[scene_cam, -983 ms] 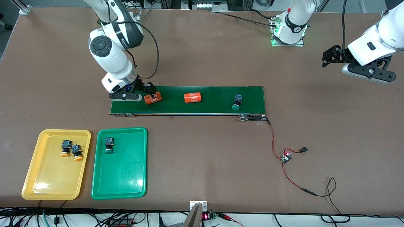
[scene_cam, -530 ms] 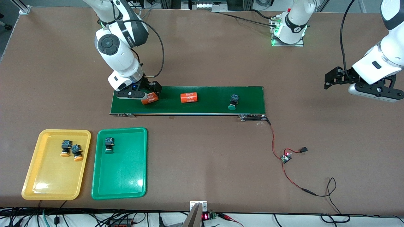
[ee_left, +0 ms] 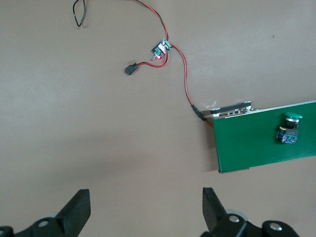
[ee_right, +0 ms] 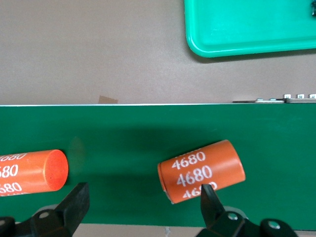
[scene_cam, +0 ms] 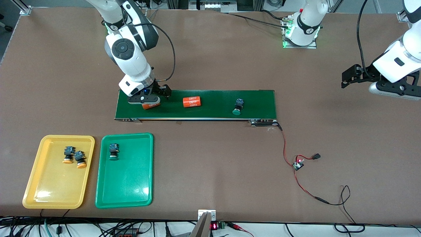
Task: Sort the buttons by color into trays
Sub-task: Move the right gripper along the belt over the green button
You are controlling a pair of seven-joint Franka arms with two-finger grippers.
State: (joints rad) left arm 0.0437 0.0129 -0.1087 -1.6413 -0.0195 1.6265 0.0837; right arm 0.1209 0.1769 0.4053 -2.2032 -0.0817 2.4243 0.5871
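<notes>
A green-capped button (scene_cam: 237, 107) lies on the dark-green conveyor belt (scene_cam: 213, 112) and shows in the left wrist view (ee_left: 289, 129). The green tray (scene_cam: 125, 187) holds one green-capped button (scene_cam: 113, 152). The yellow tray (scene_cam: 49, 187) holds two orange-capped buttons (scene_cam: 68, 154) (scene_cam: 80, 159). My right gripper (scene_cam: 161, 93) is open and empty, low over the belt's end toward the right arm, with an orange "4680" cylinder (ee_right: 201, 171) by one finger. My left gripper (scene_cam: 348, 76) is open and empty over bare table past the belt's other end.
Two orange "4680" cylinders (scene_cam: 151, 105) (scene_cam: 191, 101) lie on the belt. A small circuit board (scene_cam: 298, 163) with red and black wires lies on the table near the belt's left-arm end. The green tray's edge shows in the right wrist view (ee_right: 247, 29).
The cylinders and the green-capped button have ridden along the belt toward the right arm's end. My right gripper has shifted only slightly over the end cylinder. My left gripper has drifted slightly.
</notes>
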